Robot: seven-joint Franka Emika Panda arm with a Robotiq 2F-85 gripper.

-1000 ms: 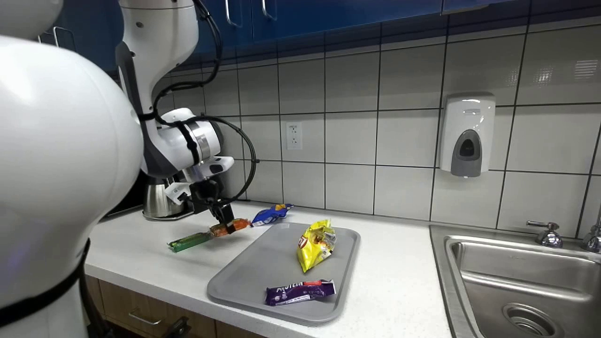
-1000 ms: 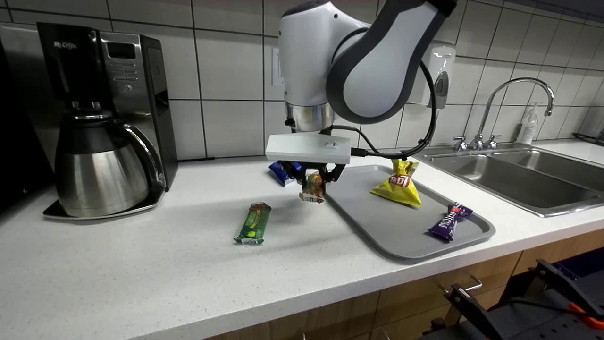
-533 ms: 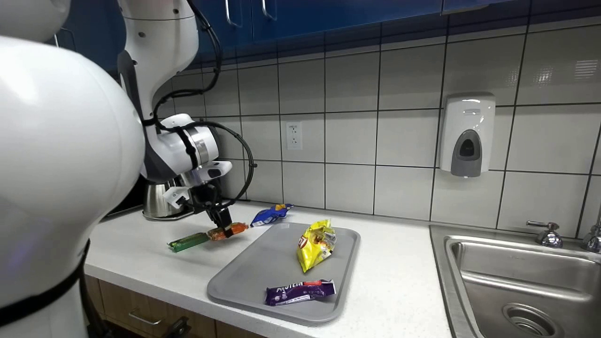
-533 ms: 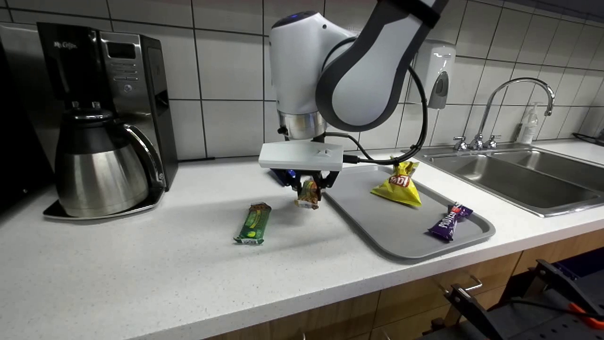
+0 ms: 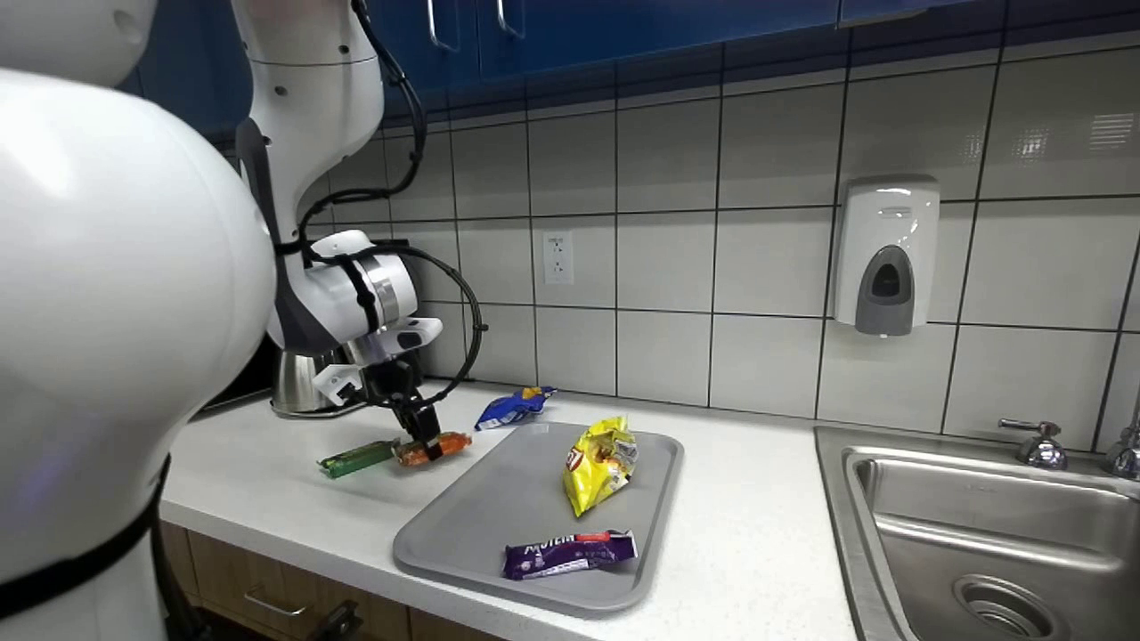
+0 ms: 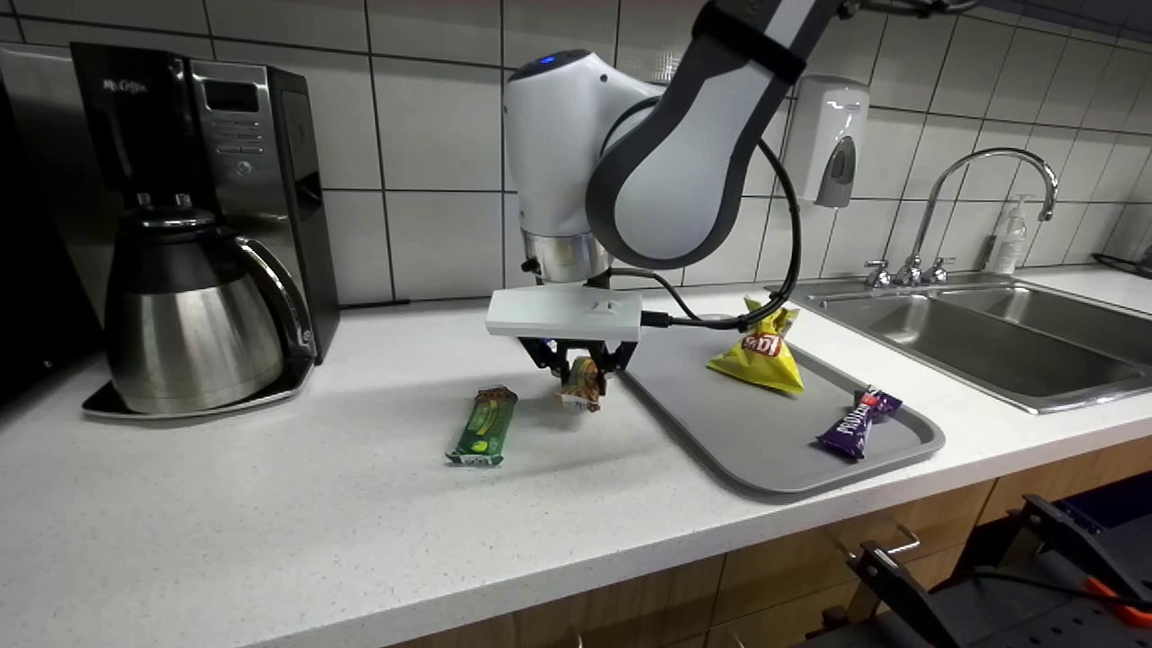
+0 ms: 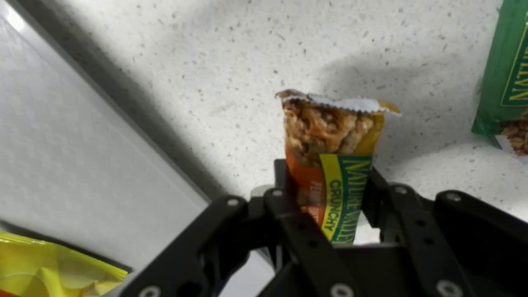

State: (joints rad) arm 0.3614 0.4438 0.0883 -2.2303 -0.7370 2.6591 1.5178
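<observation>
As seen from the wrist, holds one orange bar [image 7: 330, 144] in the gripper [image 7: 328, 185], with its two fingers [image 7: 374, 194] parted only partway, by the bar's width, and pressed to both long sides of the wrapper. Can read "Nature Valley" and "Crunchy" on the label. Hangs low over the counter [image 6: 297, 522], just off the long edge of one tray [image 6: 720, 427]; hard to judge whether touching the counter below.

Just beside, farther from the tray and a little nearer the counter's front edge: one green bar [image 6: 486, 427], lying flat. Makes two such bars off the tray, counting the one in the grip. Near the tray's back corner, by the counter's back edge: one blue pack [image 5: 512, 409], plainest in an exterior view.

On the tray, counts two: one yellow bag [image 6: 760, 364] in the back half, close to the edge nearest the sink [image 6: 972, 344], and one purple bar [image 6: 853, 427] by the front edge, toward the same side.

Along the counter's back edge, away from the sink: one coffee maker [image 6: 241, 148] with one carafe [image 6: 193, 324] in it. Behind the sink's two basins: one faucet [image 6: 909, 273] with two handles, and one pump bottle [image 6: 1010, 241]. Above, fixed to the tiled wall [image 5: 663, 263]: one soap dispenser [image 5: 891, 223] and one outlet [image 5: 558, 258].
</observation>
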